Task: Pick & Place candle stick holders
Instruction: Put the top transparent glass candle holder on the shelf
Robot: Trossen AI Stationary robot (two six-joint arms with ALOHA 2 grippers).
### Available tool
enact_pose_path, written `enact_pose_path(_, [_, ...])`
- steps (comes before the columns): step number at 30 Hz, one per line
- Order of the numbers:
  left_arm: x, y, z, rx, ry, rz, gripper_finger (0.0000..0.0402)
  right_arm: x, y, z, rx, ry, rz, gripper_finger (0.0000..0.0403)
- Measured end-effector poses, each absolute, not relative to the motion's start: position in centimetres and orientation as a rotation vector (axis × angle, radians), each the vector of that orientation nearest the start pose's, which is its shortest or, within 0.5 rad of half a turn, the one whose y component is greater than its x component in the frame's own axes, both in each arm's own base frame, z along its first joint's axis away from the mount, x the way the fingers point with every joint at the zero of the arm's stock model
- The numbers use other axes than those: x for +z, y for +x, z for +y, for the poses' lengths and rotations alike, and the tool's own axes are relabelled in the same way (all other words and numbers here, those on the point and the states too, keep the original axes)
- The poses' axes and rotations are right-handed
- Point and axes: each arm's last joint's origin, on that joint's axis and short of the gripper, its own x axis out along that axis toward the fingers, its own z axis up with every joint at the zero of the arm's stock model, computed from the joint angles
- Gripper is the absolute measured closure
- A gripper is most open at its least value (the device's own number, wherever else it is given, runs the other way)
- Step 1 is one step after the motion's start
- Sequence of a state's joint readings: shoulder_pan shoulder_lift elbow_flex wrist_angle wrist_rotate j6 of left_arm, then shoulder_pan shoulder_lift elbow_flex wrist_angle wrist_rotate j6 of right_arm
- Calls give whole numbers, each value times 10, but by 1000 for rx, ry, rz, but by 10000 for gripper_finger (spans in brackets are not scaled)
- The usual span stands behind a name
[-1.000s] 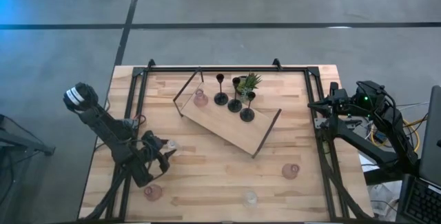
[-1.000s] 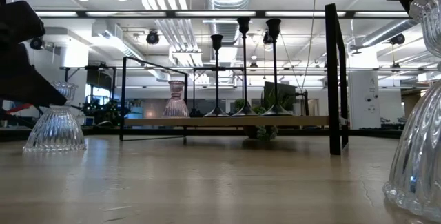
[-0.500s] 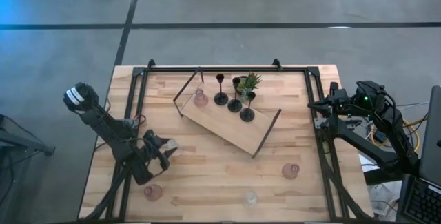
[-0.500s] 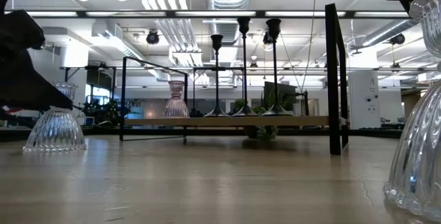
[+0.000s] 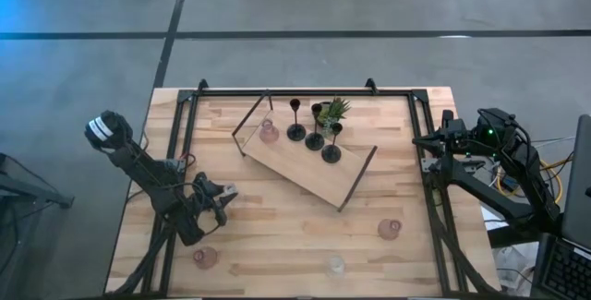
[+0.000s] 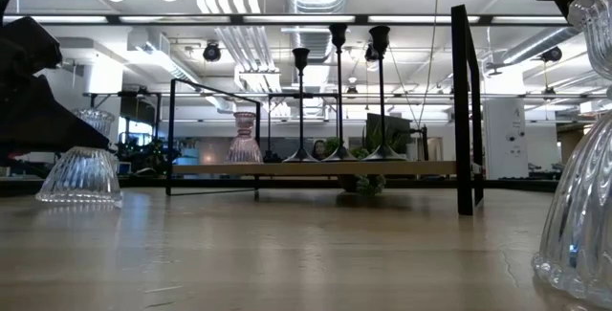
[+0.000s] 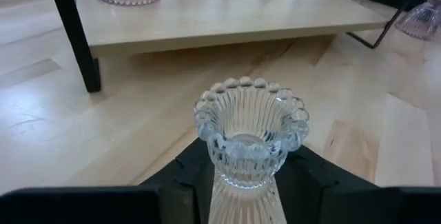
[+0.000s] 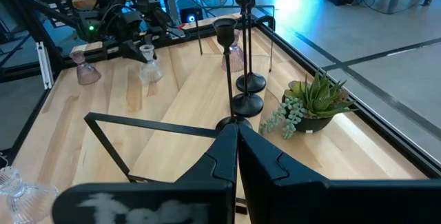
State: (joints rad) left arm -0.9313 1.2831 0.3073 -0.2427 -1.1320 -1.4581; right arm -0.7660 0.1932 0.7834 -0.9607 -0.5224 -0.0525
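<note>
A clear ribbed glass cup (image 7: 251,131) stands on the table's left half (image 5: 227,192), with my left gripper (image 5: 216,202) shut on it. In the low view it shows at the left (image 6: 81,169). Three slim black holders (image 5: 315,139) and a pink cup (image 5: 269,132) stand on the wooden board (image 5: 305,166). On the bare table stand two more pink cups (image 5: 204,258) (image 5: 390,229) and a clear cup (image 5: 334,266). My right gripper (image 8: 238,148) waits shut, raised at the table's right edge. My left gripper pinches the clear cup's narrow waist (image 7: 242,182), just below its beaded rim, between its two fingers (image 7: 187,177). The fingers come nearly level from the table's left side, slanting a little down. The cup is upright; its wide ribbed foot (image 6: 80,185) is at the tabletop.
The board has tall dark metal handles (image 5: 249,120) (image 5: 358,178) at both ends and a small green plant (image 5: 334,110) stands on the table behind it. A dark frame (image 5: 305,90) runs along the table's far, left and right edges. Bare wood lies between the board and the near cups.
My left gripper has moved a little and its fingers have shut on the clear cup's waist. The cup has shifted slightly where it stands. My right arm has kept still.
</note>
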Motion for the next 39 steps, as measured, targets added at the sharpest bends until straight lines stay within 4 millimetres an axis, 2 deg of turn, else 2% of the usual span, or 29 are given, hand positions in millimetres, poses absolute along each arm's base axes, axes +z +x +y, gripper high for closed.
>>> enact_pose_path(39, [117, 125, -117, 510, -389, 299, 277, 307, 23, -2, -232, 171, 303, 394])
